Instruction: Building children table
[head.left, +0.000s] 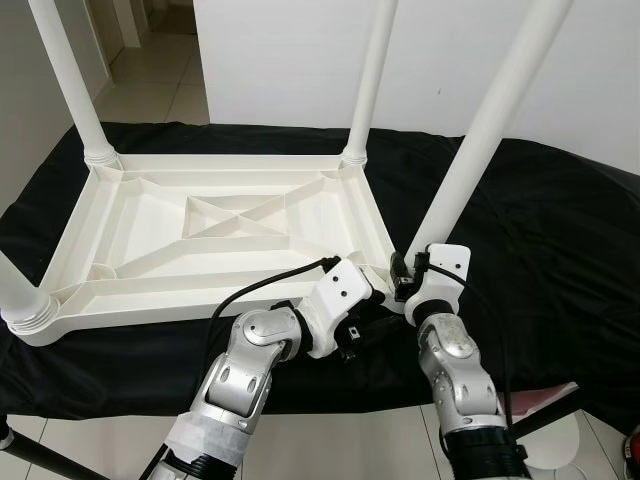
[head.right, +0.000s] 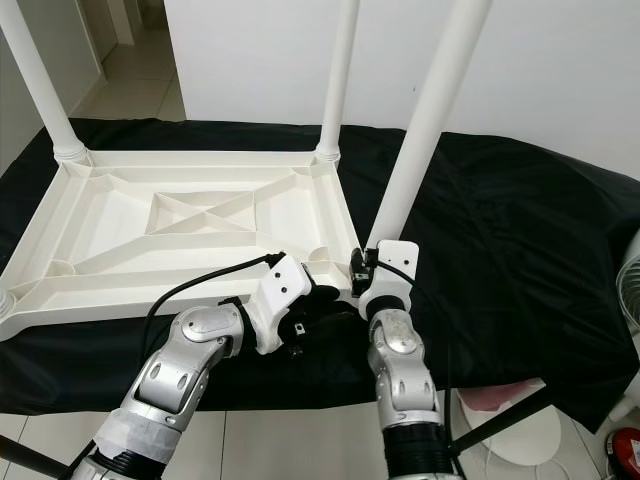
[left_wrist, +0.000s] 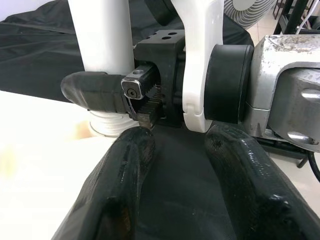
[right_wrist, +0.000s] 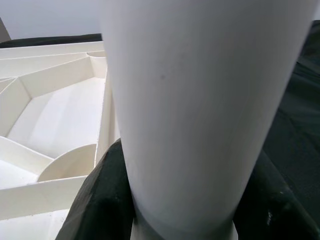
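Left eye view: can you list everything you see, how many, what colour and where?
Tabletop: one, white, upside down on the black cloth.
Legs: four, white, one standing at each corner; the near right one leans.
Cloth: one, black, spread under the tabletop.
Wall: white, behind.
Floor: pale tiles, far left.
Round base: one, white, at the bottom right.
Left claw: one, black, open, by the tabletop's near right corner, next to the right wrist.
Right claw: one, black, shut on the foot of the leaning leg.
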